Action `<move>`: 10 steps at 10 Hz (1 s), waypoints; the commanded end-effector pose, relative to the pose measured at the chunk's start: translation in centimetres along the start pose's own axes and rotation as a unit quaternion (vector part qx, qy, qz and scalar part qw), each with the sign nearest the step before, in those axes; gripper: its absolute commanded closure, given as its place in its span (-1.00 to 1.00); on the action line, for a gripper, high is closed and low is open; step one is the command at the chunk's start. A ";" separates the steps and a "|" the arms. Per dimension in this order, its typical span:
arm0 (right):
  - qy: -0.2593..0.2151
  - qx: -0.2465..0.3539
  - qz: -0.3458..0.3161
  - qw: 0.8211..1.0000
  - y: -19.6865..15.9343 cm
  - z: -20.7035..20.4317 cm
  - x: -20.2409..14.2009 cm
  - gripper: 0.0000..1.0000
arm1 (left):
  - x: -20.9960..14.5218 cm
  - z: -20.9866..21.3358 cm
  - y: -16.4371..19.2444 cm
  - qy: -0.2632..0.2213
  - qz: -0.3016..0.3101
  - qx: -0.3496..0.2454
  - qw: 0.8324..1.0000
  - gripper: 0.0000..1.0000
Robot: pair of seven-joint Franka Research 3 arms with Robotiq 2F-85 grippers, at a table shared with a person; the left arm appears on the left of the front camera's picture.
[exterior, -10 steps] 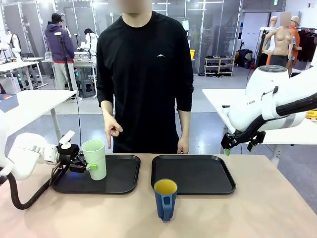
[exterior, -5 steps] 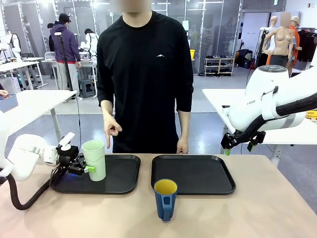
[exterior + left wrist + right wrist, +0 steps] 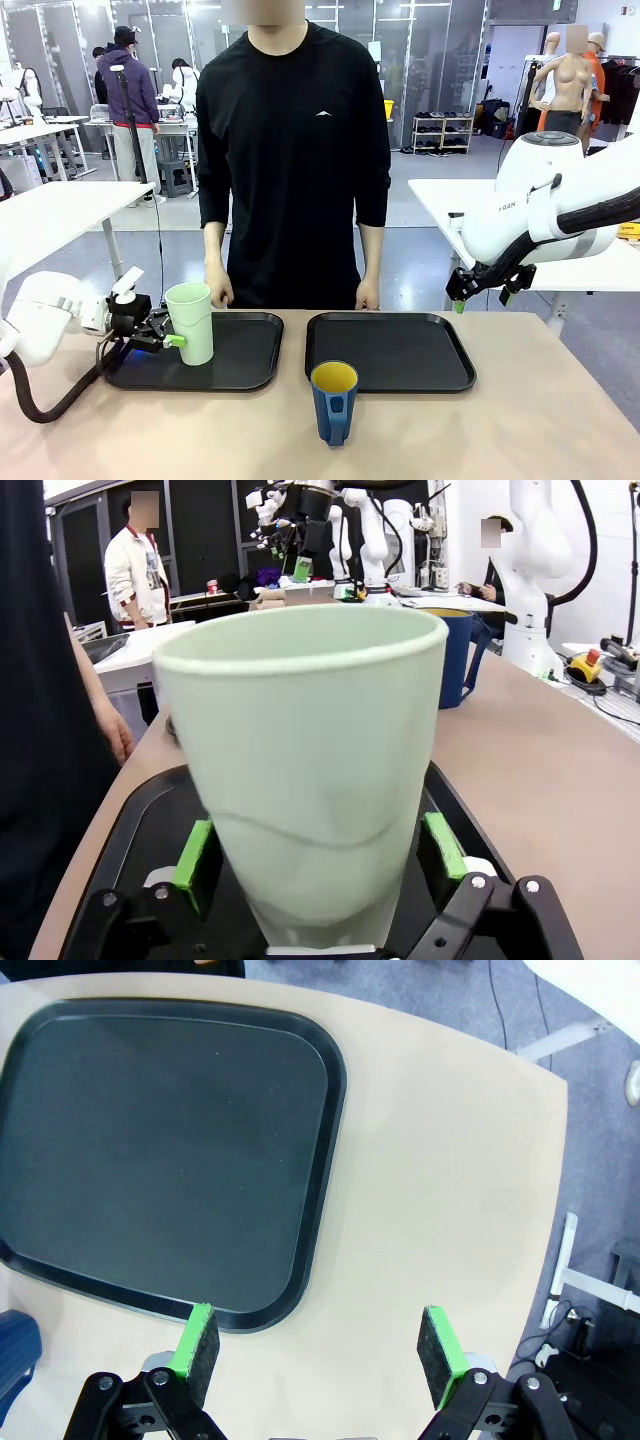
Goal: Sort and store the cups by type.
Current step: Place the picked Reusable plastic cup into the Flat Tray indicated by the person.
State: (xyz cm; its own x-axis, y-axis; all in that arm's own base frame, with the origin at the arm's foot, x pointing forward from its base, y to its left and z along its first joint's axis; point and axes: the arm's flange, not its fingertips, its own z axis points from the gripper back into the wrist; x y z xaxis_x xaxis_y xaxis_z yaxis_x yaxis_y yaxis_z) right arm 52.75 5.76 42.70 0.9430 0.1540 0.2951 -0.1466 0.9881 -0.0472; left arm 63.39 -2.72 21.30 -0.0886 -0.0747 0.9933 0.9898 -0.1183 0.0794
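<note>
**q:** how many of each thing, left to right?
**a:** one worktop (image 3: 520,420), two pincers, two black trays and two cups. the left pincer (image 3: 168,338) is level with the mint-green tumbler (image 3: 190,322), which stands upright on the left tray (image 3: 250,360). the blue mug (image 3: 333,405), yellow inside, stands on the bare worktop, just in front of the right tray (image 3: 390,350). the right pincer (image 3: 481,300) hangs in the air, farthest right.

**q:** what is hidden or cut off?
**a:** in the left wrist view, the picture edge cuts off the tumbler's foot and the tumbler covers the left edge of the mug. in the right wrist view, the mug is a blue sliver at the lower left corner.

**q:** and the pincers?
**a:** the left one's jaws stand wide, with a green pad on each side of the tumbler's lower wall. whether the pads touch it cannot be told. the right one is also spread wide and holds nothing, above the right tray's corner.
</note>
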 end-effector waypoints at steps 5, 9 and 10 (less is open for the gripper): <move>-0.001 0.000 0.000 1.000 0.0 0.1 0.0 -1.00 | 0.8 2.8 -2.4 0.027 -0.005 0.065 0.998 -1.00; -0.001 0.000 0.000 1.000 0.0 0.1 0.0 -1.00 | 0.4 3.5 -1.6 0.023 0.004 0.046 0.999 -1.00; -0.001 0.000 0.000 1.000 0.0 0.1 0.0 -1.00 | 0.4 3.5 -1.6 0.023 0.004 0.046 0.999 -1.00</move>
State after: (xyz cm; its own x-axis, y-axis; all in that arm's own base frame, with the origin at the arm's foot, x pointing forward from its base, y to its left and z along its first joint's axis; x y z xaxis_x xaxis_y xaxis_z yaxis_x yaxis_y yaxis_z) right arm 52.75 5.75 42.70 0.9430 0.1540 0.2950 -0.1466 0.9881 -0.0472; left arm 61.87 1.12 21.95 -0.0798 -0.1228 0.9892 0.9968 -0.0158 0.0784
